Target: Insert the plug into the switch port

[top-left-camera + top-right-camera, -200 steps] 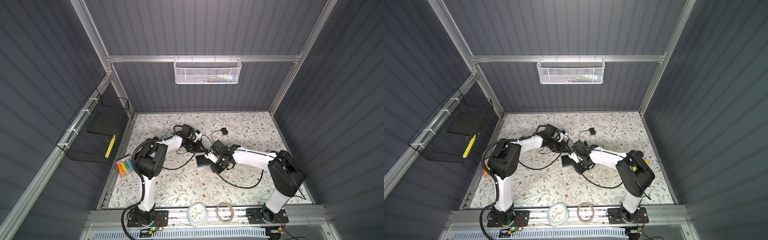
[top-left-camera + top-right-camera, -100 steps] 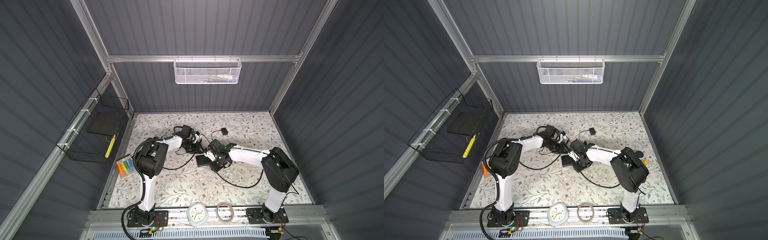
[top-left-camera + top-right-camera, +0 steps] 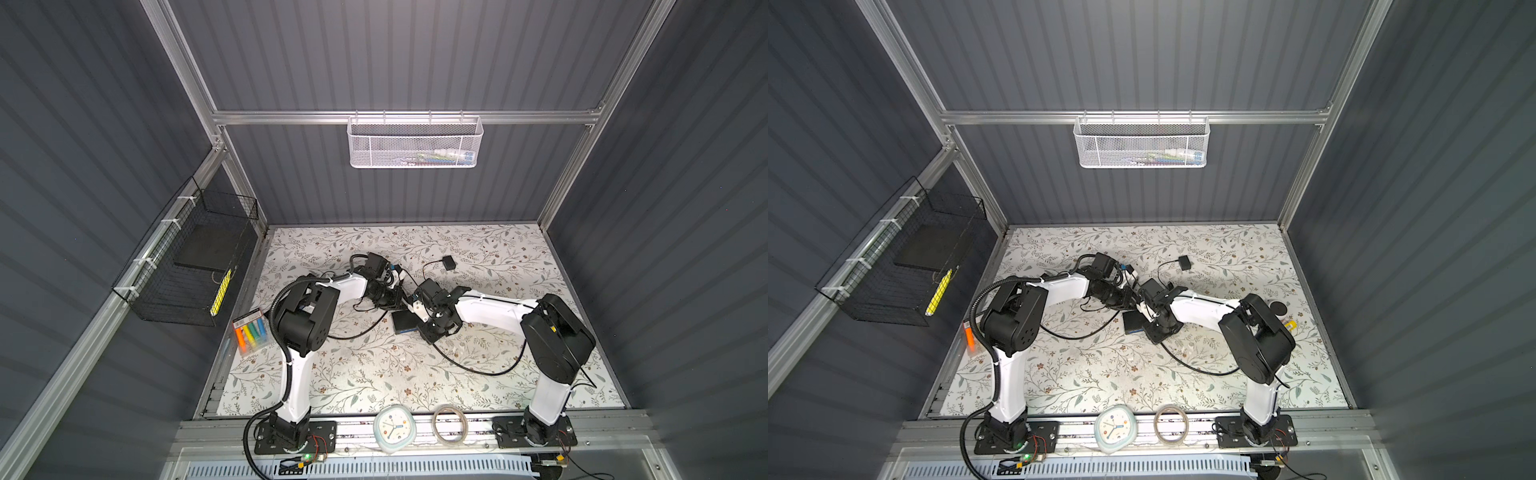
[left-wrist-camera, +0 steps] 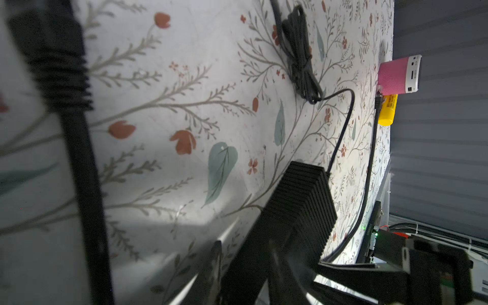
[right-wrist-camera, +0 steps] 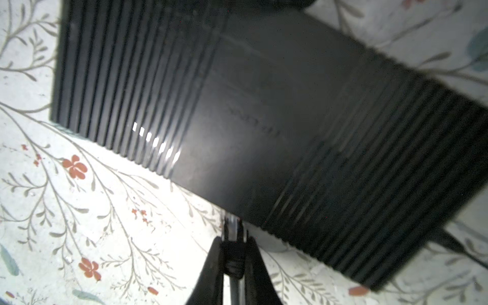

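Plug (image 5: 232,252) sits clamped in the right claw (image 5: 233,241), clear tip meeting the edge of the black box (image 5: 264,105) just ahead; left claw (image 3: 397,302) part open.

White mesh basket (image 3: 415,143) hung on back rail, bits inside. Blk wire basket (image 3: 195,266) on left wall. Marker pack (image 3: 250,336) at left edge of floral mat (image 3: 374,374). Clock (image 3: 394,428) & tape roll (image 3: 449,424) side by side on front ledge. Pink speaker (image 4: 398,75) just beside yellow cylinder (image 4: 387,109).
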`<state>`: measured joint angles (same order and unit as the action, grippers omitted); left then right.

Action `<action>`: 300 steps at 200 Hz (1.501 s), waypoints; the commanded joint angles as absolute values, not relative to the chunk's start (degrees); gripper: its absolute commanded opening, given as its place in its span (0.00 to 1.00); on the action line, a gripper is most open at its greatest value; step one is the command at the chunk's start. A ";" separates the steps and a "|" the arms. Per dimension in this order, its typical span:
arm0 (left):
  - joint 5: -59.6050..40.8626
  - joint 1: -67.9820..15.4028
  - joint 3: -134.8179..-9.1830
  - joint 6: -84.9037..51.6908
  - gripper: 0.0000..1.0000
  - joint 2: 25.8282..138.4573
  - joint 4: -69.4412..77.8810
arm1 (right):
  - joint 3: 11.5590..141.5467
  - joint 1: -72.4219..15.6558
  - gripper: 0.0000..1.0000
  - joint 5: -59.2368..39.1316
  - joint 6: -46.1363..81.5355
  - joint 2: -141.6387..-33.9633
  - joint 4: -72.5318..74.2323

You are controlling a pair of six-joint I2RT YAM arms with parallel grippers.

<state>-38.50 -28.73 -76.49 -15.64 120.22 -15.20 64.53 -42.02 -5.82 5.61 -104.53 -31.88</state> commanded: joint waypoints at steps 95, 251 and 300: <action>-40.65 -30.72 -69.35 -18.50 0.28 117.17 -13.99 | 66.27 -41.42 0.00 -2.10 9.24 -104.80 -29.69; -42.89 -32.94 -72.02 -18.80 0.28 120.32 -12.21 | 66.52 -38.17 0.00 -9.09 2.31 -104.67 -28.39; -43.42 -33.22 -72.16 -18.99 0.28 120.93 -11.59 | 69.10 -37.79 0.00 -7.98 0.18 -104.93 -30.03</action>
<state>-38.74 -30.63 -72.05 -18.65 118.72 -8.40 65.14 -38.37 -8.60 2.07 -104.51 -35.24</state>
